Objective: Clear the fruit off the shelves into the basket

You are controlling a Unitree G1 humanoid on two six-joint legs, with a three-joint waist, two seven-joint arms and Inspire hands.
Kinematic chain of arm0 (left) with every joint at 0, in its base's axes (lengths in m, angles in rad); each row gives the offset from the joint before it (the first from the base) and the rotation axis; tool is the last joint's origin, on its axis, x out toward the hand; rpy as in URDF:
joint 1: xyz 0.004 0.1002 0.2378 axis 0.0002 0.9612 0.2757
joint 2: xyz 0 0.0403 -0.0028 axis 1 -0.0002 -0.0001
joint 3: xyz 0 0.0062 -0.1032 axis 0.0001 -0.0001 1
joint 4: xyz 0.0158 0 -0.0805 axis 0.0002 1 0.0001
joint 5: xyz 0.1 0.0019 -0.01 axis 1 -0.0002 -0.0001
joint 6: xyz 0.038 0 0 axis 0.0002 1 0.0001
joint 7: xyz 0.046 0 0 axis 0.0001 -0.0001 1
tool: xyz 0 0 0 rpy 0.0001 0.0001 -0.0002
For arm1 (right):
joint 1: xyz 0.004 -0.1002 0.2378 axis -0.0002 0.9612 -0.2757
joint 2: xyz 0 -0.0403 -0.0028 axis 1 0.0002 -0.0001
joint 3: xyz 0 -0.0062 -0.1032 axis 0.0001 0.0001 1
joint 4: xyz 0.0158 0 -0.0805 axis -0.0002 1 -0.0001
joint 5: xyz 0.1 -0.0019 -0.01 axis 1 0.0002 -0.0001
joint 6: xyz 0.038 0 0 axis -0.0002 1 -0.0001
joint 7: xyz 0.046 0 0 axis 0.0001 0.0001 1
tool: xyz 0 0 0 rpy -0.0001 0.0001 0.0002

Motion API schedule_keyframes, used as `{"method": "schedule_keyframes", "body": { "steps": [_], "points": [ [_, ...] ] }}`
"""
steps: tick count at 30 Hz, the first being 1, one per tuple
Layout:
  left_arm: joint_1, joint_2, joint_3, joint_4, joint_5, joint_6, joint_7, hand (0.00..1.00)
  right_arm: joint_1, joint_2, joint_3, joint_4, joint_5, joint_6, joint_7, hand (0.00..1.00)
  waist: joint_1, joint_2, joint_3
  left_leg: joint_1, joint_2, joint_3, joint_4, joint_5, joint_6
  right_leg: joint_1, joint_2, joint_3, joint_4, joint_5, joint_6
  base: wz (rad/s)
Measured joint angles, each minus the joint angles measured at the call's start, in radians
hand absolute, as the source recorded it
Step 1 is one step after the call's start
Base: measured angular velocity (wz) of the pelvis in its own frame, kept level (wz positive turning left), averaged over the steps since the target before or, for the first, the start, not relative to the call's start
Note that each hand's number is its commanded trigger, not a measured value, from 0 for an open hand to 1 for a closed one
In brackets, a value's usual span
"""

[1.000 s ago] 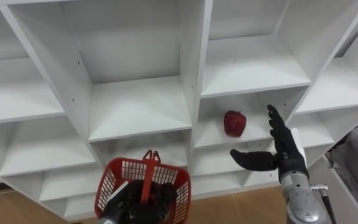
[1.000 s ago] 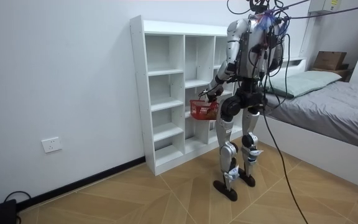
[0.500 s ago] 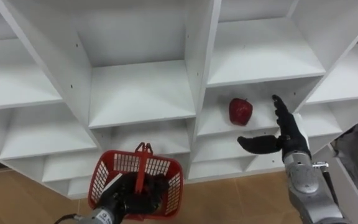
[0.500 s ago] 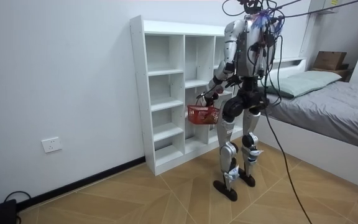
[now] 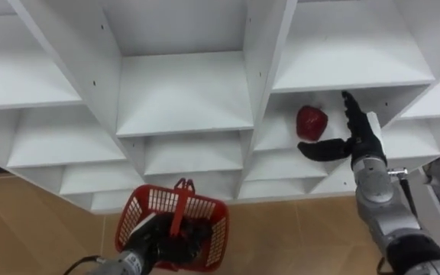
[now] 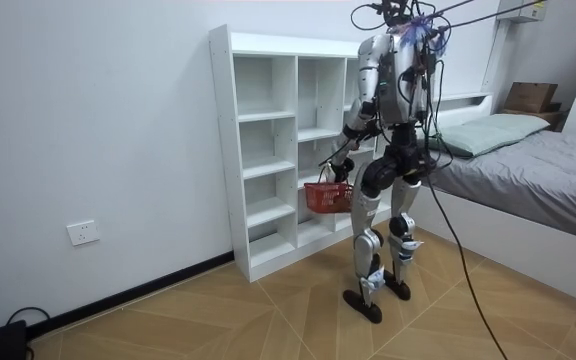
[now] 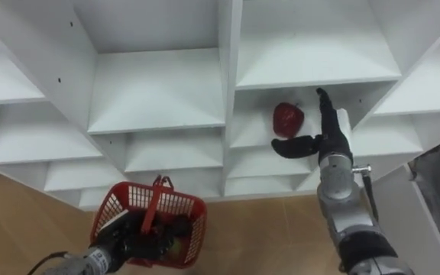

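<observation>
A red apple (image 5: 311, 122) (image 7: 288, 118) rests on a shelf in the middle column of the white closet (image 5: 186, 99) (image 6: 268, 150). My right hand (image 5: 351, 136) (image 7: 323, 137) is open at the mouth of that compartment, just right of the apple, thumb stretched below it, not touching. My left hand (image 5: 157, 243) (image 7: 121, 241) is shut on the handle of a red mesh basket (image 5: 173, 225) (image 7: 147, 221) (image 6: 328, 195), held low in front of the closet. Dark shapes lie inside the basket; what they are is unclear.
The closet's other compartments are bare white shelves. Wooden floor (image 5: 281, 237) lies below. In the room view I stand facing the closet, with a grey bed (image 6: 528, 170) at the room view's right, to my right.
My right hand has come down and reached closer to the apple, into the compartment's mouth. The head camera has tilted, shifting the whole scene. The basket stays held low in my left hand.
</observation>
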Motion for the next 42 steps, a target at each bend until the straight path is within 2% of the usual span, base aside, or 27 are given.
{"method": "schedule_keyframes", "body": {
  "steps": [2, 5, 9, 11, 17, 22, 33, 37, 42],
  "points": [
    [0.000, 0.001, 0.000, 0.000, 0.001, 0.008, 0.000, 1.00, -0.003, -0.006, -0.019, 0.008, -0.006, 0.002, 0.000, 0.00, 0.021, -0.002, 0.0054, -0.022, -0.001, -0.002, 0.013, 0.001, 0.001, -0.022, -0.005, -0.002, 0.016, -0.001, -0.001, 0.05],
    [-0.001, 0.001, -0.002, -0.001, 0.005, 0.008, -0.001, 1.00, -0.027, -0.008, -0.034, 0.032, -0.006, 0.005, -0.009, 0.00, 0.029, -0.007, 0.0123, -0.058, -0.010, -0.002, 0.027, 0.004, 0.006, -0.066, -0.015, -0.002, 0.048, -0.008, -0.004, 0.00],
    [-0.003, -0.001, -0.017, -0.001, 0.011, 0.011, -0.009, 1.00, -0.065, -0.019, -0.034, 0.037, -0.007, 0.007, -0.022, 0.00, 0.038, -0.010, 0.0159, -0.112, -0.017, -0.001, 0.055, 0.008, 0.011, -0.124, -0.028, 0.001, 0.086, -0.016, -0.003, 0.01],
    [-0.004, -0.001, -0.017, -0.001, 0.012, 0.013, -0.014, 1.00, -0.067, -0.029, -0.034, 0.038, -0.007, 0.007, -0.028, 0.00, 0.053, -0.012, 0.0175, -0.122, -0.021, -0.001, 0.061, 0.008, 0.012, -0.139, -0.031, 0.001, 0.097, -0.018, -0.003, 0.00],
    [-0.008, -0.001, -0.046, -0.001, 0.012, 0.018, -0.015, 1.00, -0.071, -0.034, -0.032, 0.042, -0.009, 0.014, -0.045, 0.00, 0.077, -0.024, 0.0256, -0.161, -0.037, 0.001, 0.082, 0.011, 0.017, -0.205, -0.061, 0.010, 0.173, -0.050, -0.004, 0.05],
    [-0.010, 0.004, -0.071, 0.005, 0.012, 0.019, -0.014, 1.00, -0.084, -0.034, -0.021, 0.043, -0.011, 0.014, -0.062, 0.00, 0.084, -0.033, 0.0307, -0.186, -0.037, 0.004, 0.090, 0.011, 0.017, -0.235, -0.061, 0.019, 0.188, -0.051, -0.004, -0.01],
    [-0.023, 0.002, -0.100, 0.035, 0.012, 0.039, -0.014, 1.00, -0.108, -0.034, 0.010, 0.041, -0.011, 0.035, -0.074, 0.00, 0.083, -0.034, 0.0291, -0.203, -0.037, 0.024, 0.091, 0.012, 0.017, -0.258, -0.058, 0.026, 0.187, -0.048, -0.006, -0.03],
    [-0.027, 0.002, -0.103, 0.035, 0.012, 0.055, -0.015, 1.00, -0.109, -0.034, 0.010, 0.040, -0.011, 0.036, -0.074, 0.00, 0.083, -0.034, 0.0277, -0.203, -0.037, 0.025, 0.091, 0.012, 0.017, -0.259, -0.057, 0.026, 0.188, -0.048, -0.006, 0.00],
    [-0.024, 0.003, -0.108, 0.035, 0.012, 0.058, -0.015, 1.00, -0.113, -0.034, 0.010, 0.040, -0.011, 0.055, -0.074, 0.00, 0.084, -0.034, 0.0243, -0.201, -0.037, 0.027, 0.092, 0.012, 0.017, -0.259, -0.057, 0.027, 0.190, -0.046, -0.008, 0.00]
  ]
}}
